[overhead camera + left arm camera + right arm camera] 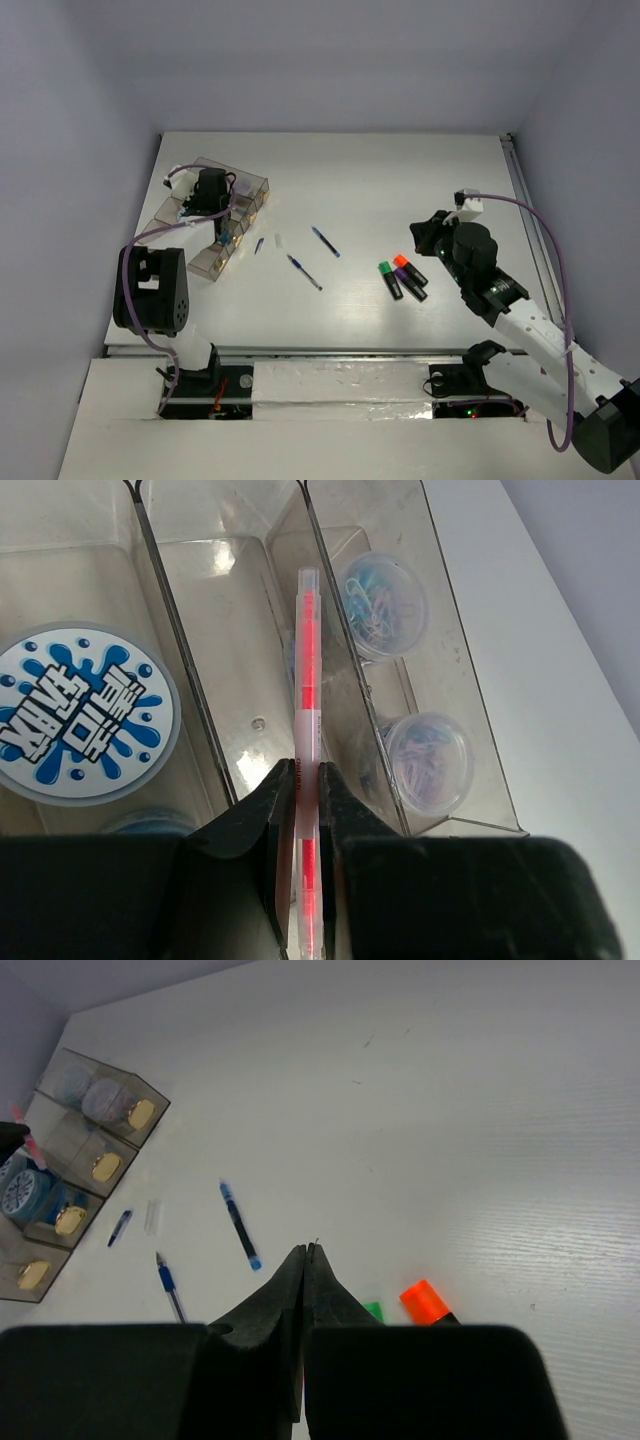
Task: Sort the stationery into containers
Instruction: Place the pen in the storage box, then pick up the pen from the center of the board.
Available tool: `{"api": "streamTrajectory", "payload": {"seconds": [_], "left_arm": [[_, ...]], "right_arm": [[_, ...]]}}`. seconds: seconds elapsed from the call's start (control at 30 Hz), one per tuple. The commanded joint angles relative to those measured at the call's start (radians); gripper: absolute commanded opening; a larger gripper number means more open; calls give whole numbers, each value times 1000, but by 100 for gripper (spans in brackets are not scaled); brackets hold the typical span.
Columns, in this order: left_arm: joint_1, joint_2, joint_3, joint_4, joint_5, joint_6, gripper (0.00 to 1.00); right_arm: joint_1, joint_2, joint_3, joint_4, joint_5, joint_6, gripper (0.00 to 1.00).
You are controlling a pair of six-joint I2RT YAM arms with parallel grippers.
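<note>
Clamped in the left pincer [308, 780], a slim pink pen [308, 660] hangs over the clear smoky-brown plastic compartments [240, 630] near the far-left corner of the surface [400, 180], with its tip close to a divider. It would be best centred over one compartment before release. The right pincer [305, 1255] is pressed together, empty.

Loose pens [304, 271] between containers [252, 188] left, markers [404, 279] right.

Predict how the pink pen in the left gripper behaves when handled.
Probably stiff: the pen juts straight past the left gripper. Slim and seemingly round, so apt to roll once released. Glossy clear barrel could slip in the grip.
</note>
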Motion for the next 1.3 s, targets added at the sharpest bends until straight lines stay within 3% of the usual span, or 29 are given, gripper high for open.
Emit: {"api": "streamTrajectory", "payload": {"seconds": [0.0,0.03,0.07,0.23,0.37,0.5,0.67,0.7,0.77,0.93,1.0,1.27], "left_arm": [[4,15,43,12,2,-8,7],[4,16,48,9,0,-3,11],[4,18,51,7,2,-3,24],[4,-13,37,39,16,5,49],[-35,-88,2,71,19,11,49],[-173,-256,-68,142,19,32,44],[-475,-477,-166,164,0,93,22],[-511,-560,-177,156,3,121,20],[-575,-640,-193,104,37,141,18],[-585,-864,-159,-78,310,256,21],[-585,-945,-128,-200,374,322,25],[-585,-1194,-43,-430,371,500,39]], "right_arm": [[-6,1,7,50,-3,-6,0],[-6,1,7,49,-3,-6,0],[-6,5,8,50,-3,-6,0],[-6,15,11,50,-3,-7,0],[-6,66,33,26,-6,-14,4],[-6,172,96,-58,-40,-14,8],[-6,245,131,-213,-132,-23,25],[-6,250,128,-232,-141,-23,35],[-6,271,127,-281,-164,-21,41],[14,319,110,-348,-190,-4,56],[14,330,107,-373,-192,-4,57],[45,405,111,-411,-216,22,55]]}}
